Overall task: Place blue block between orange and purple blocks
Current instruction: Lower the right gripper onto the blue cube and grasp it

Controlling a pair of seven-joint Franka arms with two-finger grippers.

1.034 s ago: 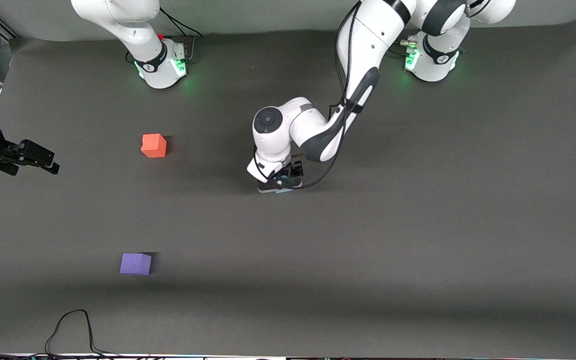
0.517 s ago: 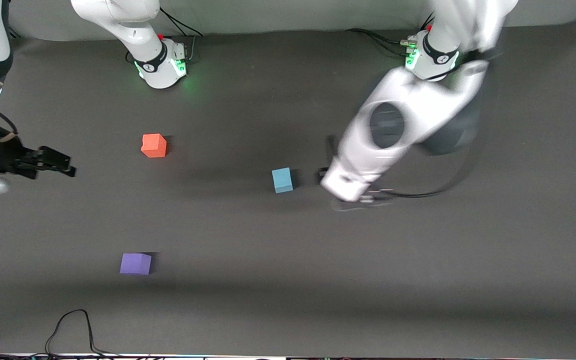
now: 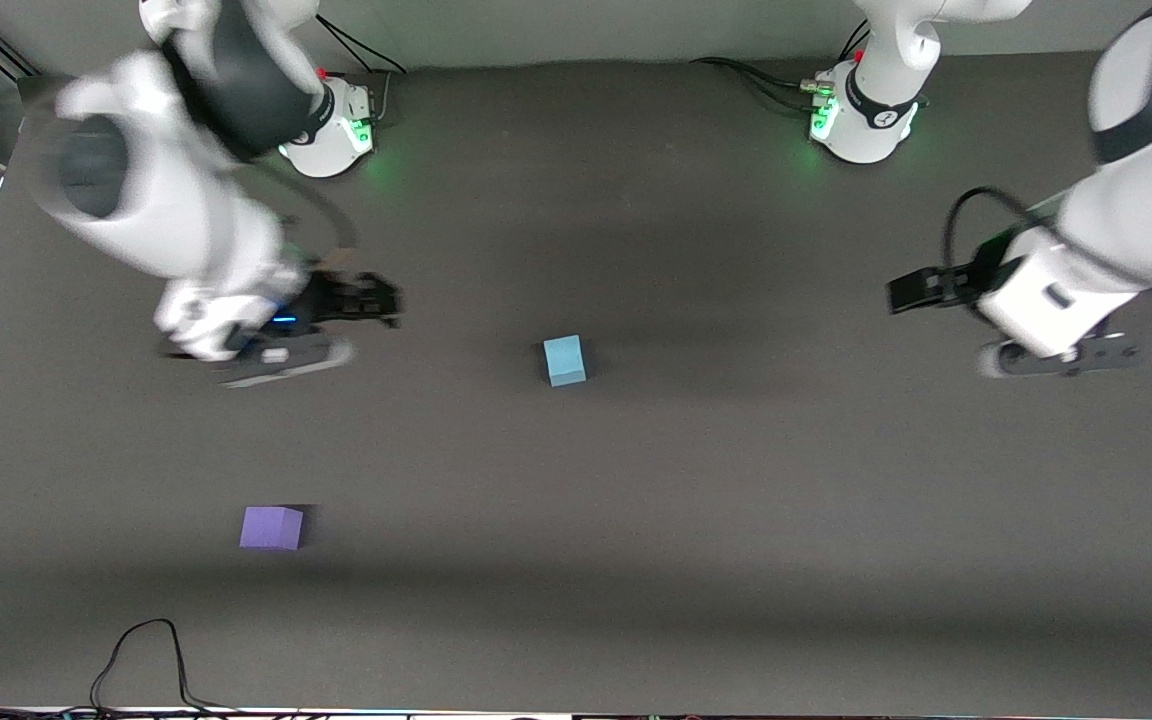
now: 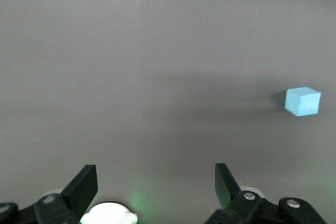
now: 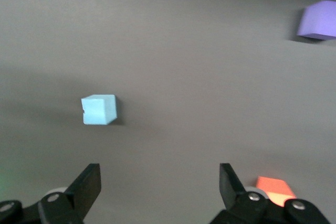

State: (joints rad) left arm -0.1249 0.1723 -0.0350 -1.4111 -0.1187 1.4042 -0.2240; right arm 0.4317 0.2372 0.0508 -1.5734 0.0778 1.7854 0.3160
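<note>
Resting alone mid-tabletop (image 3: pixel 736 500), blue block (image 3: pixel 564 360).
Left pincer (image 4: pixel 155 184) and right pincer (image 5: pixel 160 184) hover released; orange block (image 5: pixel 275 188) under right, purple block (image 3: pixel 271 527) apart.

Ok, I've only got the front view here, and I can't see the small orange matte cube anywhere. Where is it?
Observer: The small orange-red matte cube sits on the table under the right arm. The right wrist view shows it beside one finger of the right gripper, not between the two.
Operator: Is that gripper open? I can't tell from here.
Observer: Open, with its fingers wide apart and nothing between them.
Operator: And the left gripper, is it holding anything?
Observer: The left gripper is open and empty. In the left wrist view the light sky-blue matte cube lies well apart from it on the table.
</note>
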